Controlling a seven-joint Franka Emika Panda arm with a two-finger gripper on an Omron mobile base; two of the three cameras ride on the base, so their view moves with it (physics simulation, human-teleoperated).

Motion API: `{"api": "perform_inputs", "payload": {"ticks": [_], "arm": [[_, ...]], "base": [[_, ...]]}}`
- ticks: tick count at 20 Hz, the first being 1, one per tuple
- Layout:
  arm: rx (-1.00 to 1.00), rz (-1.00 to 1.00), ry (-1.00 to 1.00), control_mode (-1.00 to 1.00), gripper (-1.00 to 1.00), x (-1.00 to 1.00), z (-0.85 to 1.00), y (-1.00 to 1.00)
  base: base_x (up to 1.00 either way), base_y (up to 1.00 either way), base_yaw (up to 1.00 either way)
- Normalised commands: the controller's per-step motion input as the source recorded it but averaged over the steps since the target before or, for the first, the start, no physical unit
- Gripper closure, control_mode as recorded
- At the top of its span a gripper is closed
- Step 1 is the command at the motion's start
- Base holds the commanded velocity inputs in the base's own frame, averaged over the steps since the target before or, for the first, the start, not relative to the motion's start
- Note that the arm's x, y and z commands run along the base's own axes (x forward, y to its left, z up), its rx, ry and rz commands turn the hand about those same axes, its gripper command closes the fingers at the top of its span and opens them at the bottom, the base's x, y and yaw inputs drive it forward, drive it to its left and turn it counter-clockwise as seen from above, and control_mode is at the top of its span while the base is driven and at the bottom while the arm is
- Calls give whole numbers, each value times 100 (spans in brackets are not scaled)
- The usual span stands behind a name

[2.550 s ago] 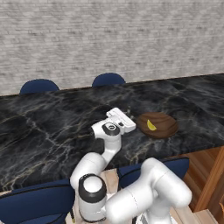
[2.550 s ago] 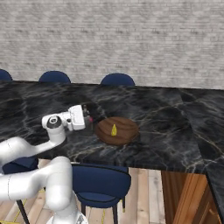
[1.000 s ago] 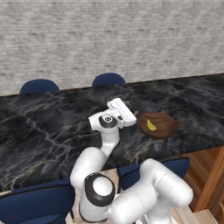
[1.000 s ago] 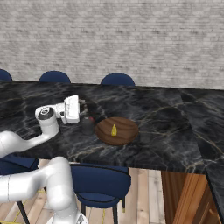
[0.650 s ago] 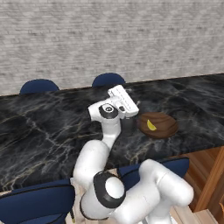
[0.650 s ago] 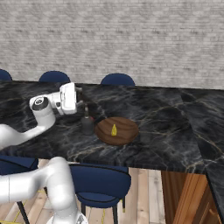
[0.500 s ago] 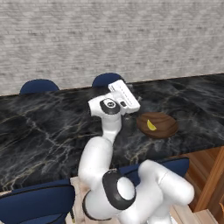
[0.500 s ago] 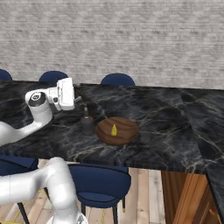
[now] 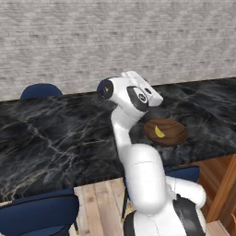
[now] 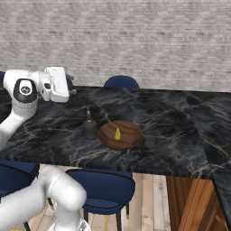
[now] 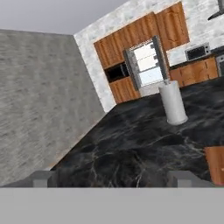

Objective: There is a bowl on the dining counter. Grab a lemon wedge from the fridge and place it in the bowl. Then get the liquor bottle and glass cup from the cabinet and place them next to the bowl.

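The dark-brown bowl [image 9: 167, 131] [image 10: 121, 134] sits on the black marble dining counter [image 9: 50, 138] [image 10: 171, 135], and the yellow lemon wedge [image 9: 159, 132] [image 10: 117, 133] lies inside it. Just left of the bowl stands a grey liquor bottle [image 10: 89, 127] [image 11: 173, 104], upright and free. My gripper [image 10: 71, 85] [image 11: 113, 178] hangs above the counter, up and to the left of the bottle, open and holding nothing. Far across the room are the light-grey fridge [image 11: 146, 65] and wooden cabinets [image 11: 135, 35]. The glass cup is out of view.
Blue chairs stand behind the counter [image 9: 40, 91] [image 10: 121, 82] and in front of it [image 9: 39, 214] [image 10: 101, 187]. A grey brick wall [image 9: 115, 37] runs behind. The counter's wooden side [image 9: 226, 184] drops away at the right.
My hand has lifted from beside the bottle and swung up and leftward, away from the bowl. The bottle, bowl and wedge have stayed put.
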Motion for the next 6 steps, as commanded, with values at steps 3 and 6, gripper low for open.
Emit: {"api": "perform_inputs", "payload": {"ticks": [3,6], "arm": [[28,26,28,-100,-100,-100,34,0],[24,20,34,-100,-100,-100,5,-2]], "base": [[0,0,0],[0,0,0]]}}
